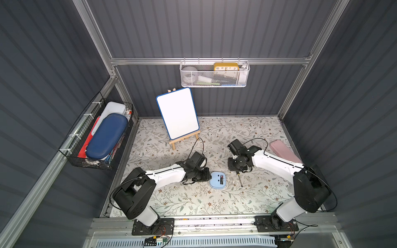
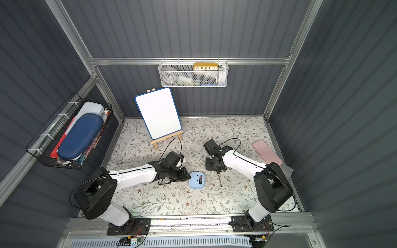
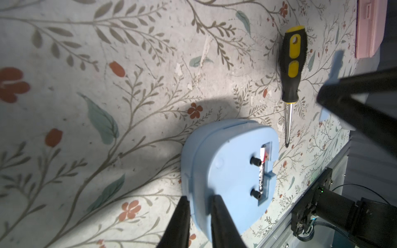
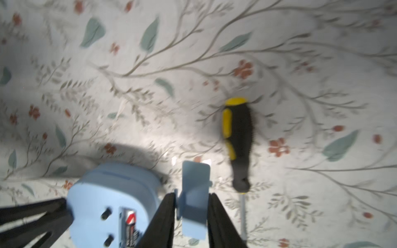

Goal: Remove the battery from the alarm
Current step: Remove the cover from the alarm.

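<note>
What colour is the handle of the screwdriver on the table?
Black with yellow patches; the screwdriver shows best in the left wrist view.

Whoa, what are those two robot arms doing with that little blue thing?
They're getting the battery out of a blue alarm lying face down on the table. The left gripper pinches the alarm's edge to steady it. The right gripper holds the small blue battery cover, already off. The battery still sits in its open slot. A screwdriver lies on the table beside the alarm, untouched.
</note>
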